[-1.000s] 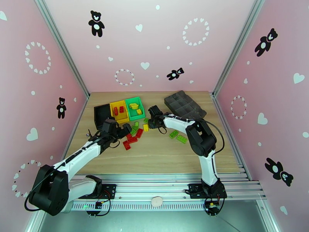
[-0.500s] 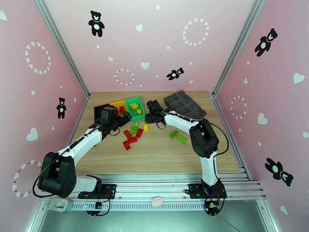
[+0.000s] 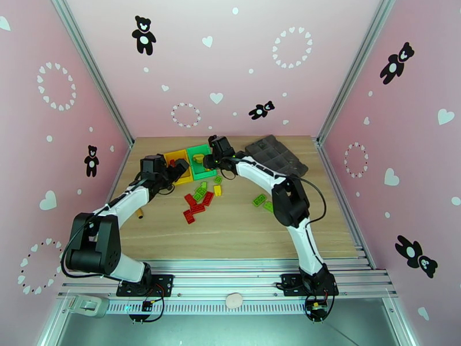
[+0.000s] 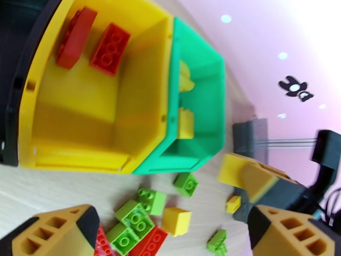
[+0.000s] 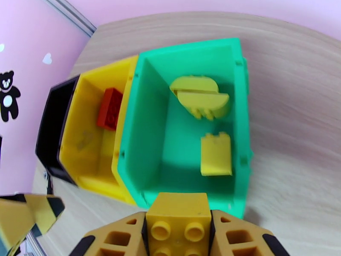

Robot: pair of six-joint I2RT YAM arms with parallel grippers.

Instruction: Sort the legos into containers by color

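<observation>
while between right jaws, yellow lego (image 5: pixel 178 226)

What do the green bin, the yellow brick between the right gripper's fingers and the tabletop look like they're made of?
Green bin: looks like moulded plastic, smooth with a soft sheen, one even colour. Yellow brick: hard plastic, slightly glossy, crisp round studs. Tabletop: wood or wood-look laminate, matt, pale with straight grain lines; I cannot tell which.
</observation>
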